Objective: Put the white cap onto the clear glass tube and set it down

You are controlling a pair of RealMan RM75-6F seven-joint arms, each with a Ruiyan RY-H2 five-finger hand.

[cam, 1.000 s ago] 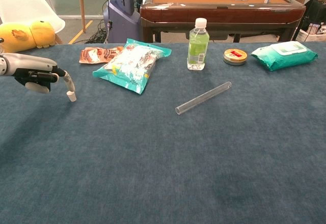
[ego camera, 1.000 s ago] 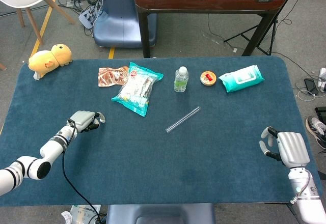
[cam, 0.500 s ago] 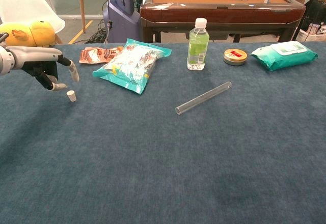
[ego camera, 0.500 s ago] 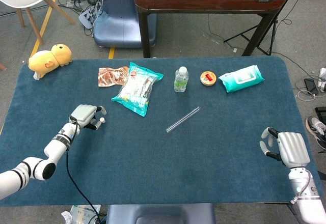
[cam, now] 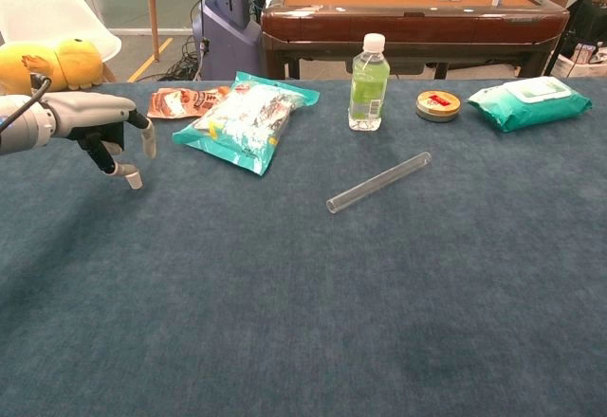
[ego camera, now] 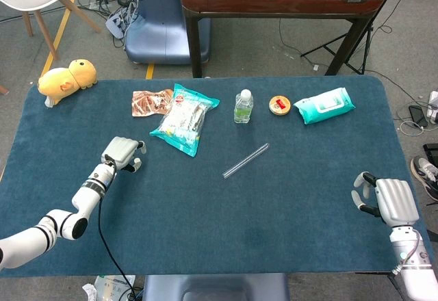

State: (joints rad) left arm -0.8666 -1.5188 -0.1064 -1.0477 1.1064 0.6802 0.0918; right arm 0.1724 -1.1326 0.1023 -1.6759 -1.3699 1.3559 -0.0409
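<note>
The small white cap [cam: 134,181] stands on the blue table cloth at the left. My left hand [cam: 100,123] hovers just over it with fingers spread; one fingertip [cam: 120,171] reaches down to the cap's left side, and whether it touches I cannot tell. In the head view the cap shows at the left hand's thumb tip. The clear glass tube [ego camera: 246,160] lies diagonally mid-table, also seen in the chest view [cam: 378,181], far to the right of the cap. My right hand [ego camera: 384,200] is held above the table's right edge, fingers apart and holding nothing.
Along the far side lie a teal snack bag [cam: 245,118], an orange packet [cam: 180,101], a green-labelled bottle [cam: 368,82], a round tin [cam: 438,105] and a wet-wipes pack [cam: 527,102]. A yellow plush toy [ego camera: 66,80] sits at the far left corner.
My left hand moved farther up the table and to the right; its fingers lifted off the cap, leaving it standing, then came down beside it again. The right hand barely shifted.
</note>
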